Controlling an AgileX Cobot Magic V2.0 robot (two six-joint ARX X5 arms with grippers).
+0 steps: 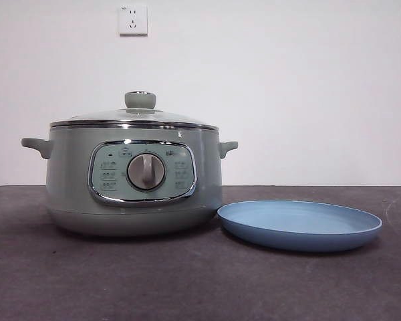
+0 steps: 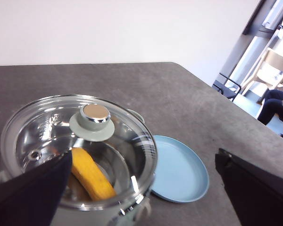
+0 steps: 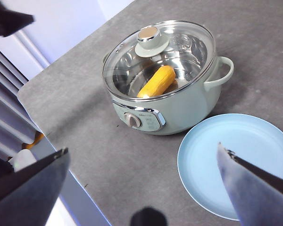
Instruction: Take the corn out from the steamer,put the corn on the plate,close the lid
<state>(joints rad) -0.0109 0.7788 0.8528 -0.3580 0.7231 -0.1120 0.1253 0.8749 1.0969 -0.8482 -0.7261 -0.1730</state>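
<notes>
The sage-green steamer stands on the table with its glass lid closed on top. The yellow-orange corn lies inside, seen through the lid in the right wrist view and in the left wrist view. The light-blue plate lies empty just right of the steamer. My left gripper is open, high up, in front and to the left of the steamer. My right gripper is open, high above the table in front of the steamer and plate. Neither arm shows in the front view.
The dark grey table runs to a white wall with a socket. The left wrist view shows the table's far corner and a chair beyond it. The right wrist view shows the table's edge.
</notes>
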